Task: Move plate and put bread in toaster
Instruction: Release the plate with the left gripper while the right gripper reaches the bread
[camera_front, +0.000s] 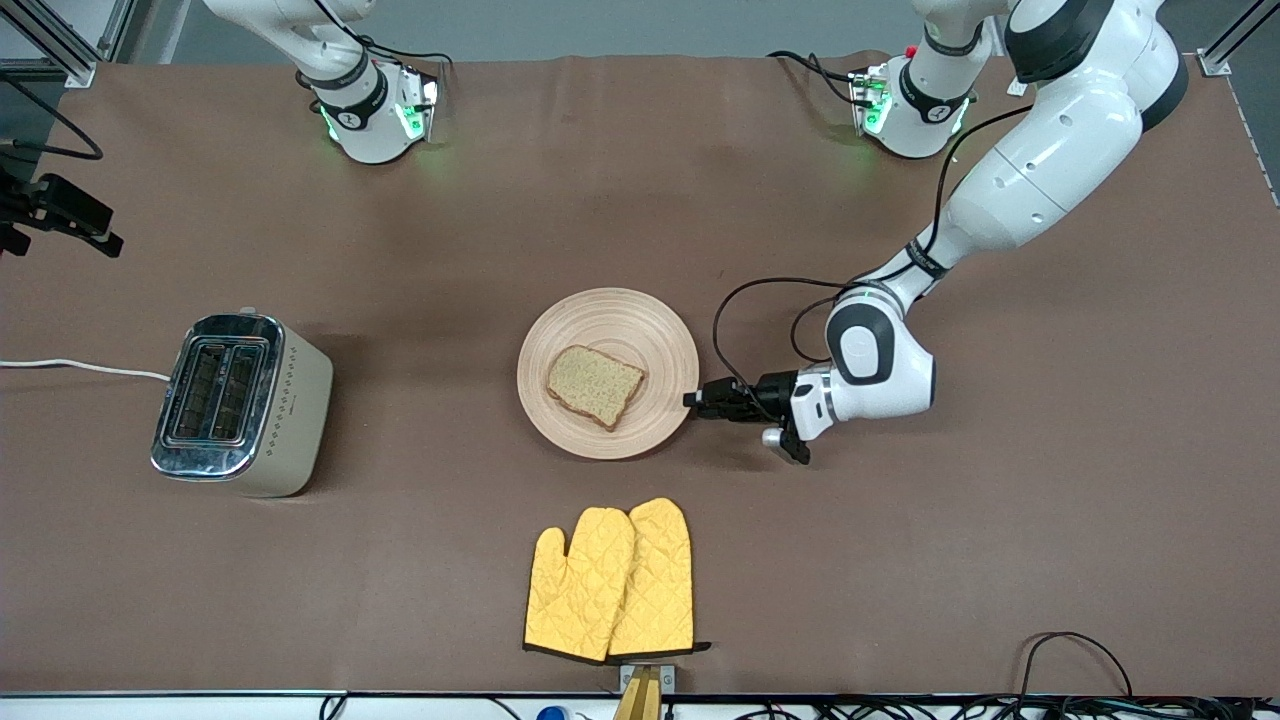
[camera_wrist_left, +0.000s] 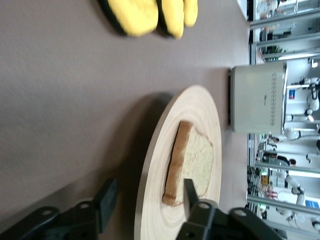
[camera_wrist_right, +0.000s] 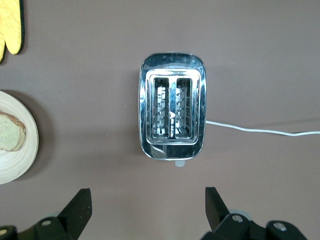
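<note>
Taking the front view as a clock face centred on the plate, the toaster sits at nine o'clock, well apart from it. Its two slots face up and are empty, and its white cord trails off toward the right arm's end of the table. The right gripper hangs high over the toaster with its fingers spread wide and nothing between them; this arm waits.

The bread lies flat on the plate, slightly toward the plate's seven o'clock. A pair of yellow oven mitts lies at six o'clock, nearer the front camera.

At the plate's three o'clock the left gripper sits low at the rim. The left wrist view shows its fingers parted to either side of the rim, one above the wood and one outside it, gripping nothing.

The step in hand looks like the left arm letting go of the plate and backing away. To do it well, the left arm should open and draw back from the rim, well clear of the slice, and keep the plate level and still so the bread does not slide. The plate should stay where it is.

A small mark shows on the toaster's cream side, but it is too small to read. No other writing is visible.
</note>
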